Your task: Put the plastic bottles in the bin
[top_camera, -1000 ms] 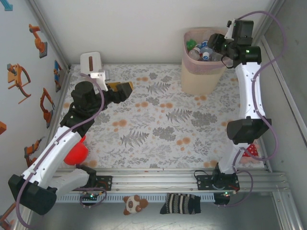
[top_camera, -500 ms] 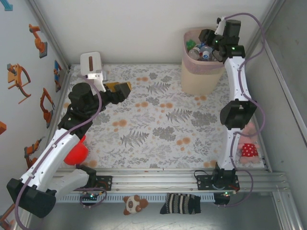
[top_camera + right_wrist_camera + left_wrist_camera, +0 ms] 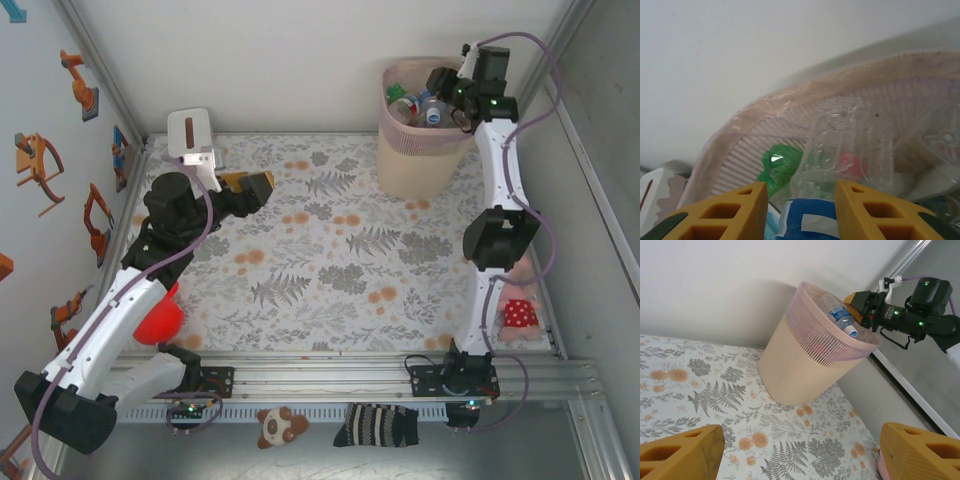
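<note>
The left end effector (image 3: pixel 258 186) hovers wide and empty over the floral surface (image 3: pixel 330 260). Farther back, the right end effector (image 3: pixel 800 189) hangs over the bin (image 3: pixel 415 165) in the far right corner, its jaws narrow beside a clear bottle (image 3: pixel 850 140) with a blue label; I cannot tell if it grips it. The plastic bottles (image 3: pixel 420 108) I can see all lie in the bin, so the task looks nearly finished. No writing is readable.

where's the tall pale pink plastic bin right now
In the top view, the tall pale pink plastic bin stands at the floral table's far right, against the back wall, with the right gripper at its rim.
</note>
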